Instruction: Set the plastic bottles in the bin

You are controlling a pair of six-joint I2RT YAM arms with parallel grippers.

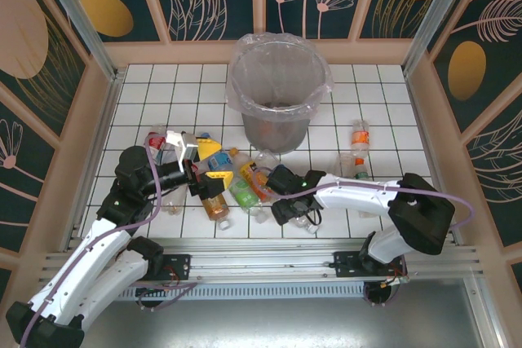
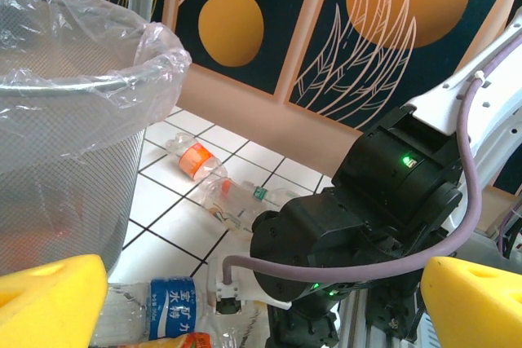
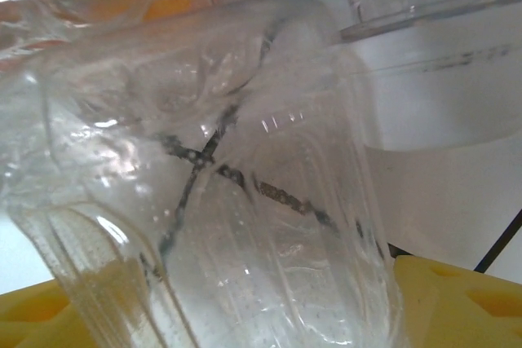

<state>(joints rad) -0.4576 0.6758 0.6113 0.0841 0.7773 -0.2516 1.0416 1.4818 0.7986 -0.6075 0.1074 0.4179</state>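
Plastic bottles (image 1: 245,185): most are lying on the tiles before the bin (image 1: 277,132), awaiting you.
Right gripper (image 1: 295,211): is open around a clear bottle (image 3: 245,201) at floor level.
Left gripper (image 1: 192,146): is hovering spread wide, empty.
Progress: you are facing nearly the whole job.

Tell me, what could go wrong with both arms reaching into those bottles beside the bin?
1. The right hand is open around a clear crumpled plastic bottle; its thin, glossy walls could squirm free on the lift.
2. The open left hand hangs over the same heap of labelled plastic bottles, close to the right arm, so they might bump.
3. The tall grey round bin has a loose clear bag over its rim, which could snag a bottle.
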